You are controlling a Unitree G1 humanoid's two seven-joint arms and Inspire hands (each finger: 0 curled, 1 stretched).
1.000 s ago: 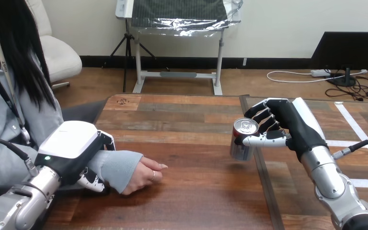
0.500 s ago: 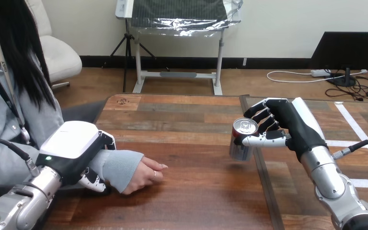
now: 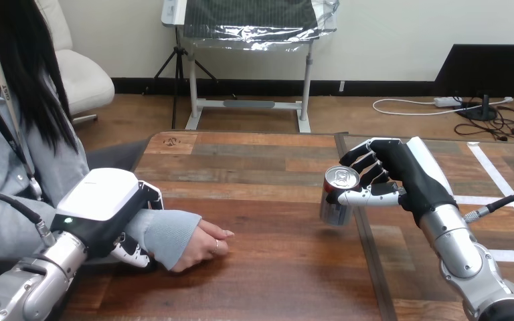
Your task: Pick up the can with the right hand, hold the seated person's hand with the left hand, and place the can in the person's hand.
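A silver can [image 3: 336,195] with a red-rimmed top hangs a little above the table at centre right. My right hand [image 3: 393,170] is shut on it, fingers behind it and thumb across its front. At the left, the person's hand [image 3: 201,244] rests on the table, loosely closed, knuckles toward the middle. My left hand [image 3: 104,212] lies over the person's grey-sleeved forearm [image 3: 164,234], with its fingers curled round the sleeve just behind the wrist. About two hand-widths of bare wood separate the can from the person's hand.
The wooden table [image 3: 268,267] stretches from the person at the left to a seam near my right arm. White tape strips [image 3: 502,180] cross the surface at the far right.
The can and my right hand have not moved. My left hand and the person's hand have stayed where they were.
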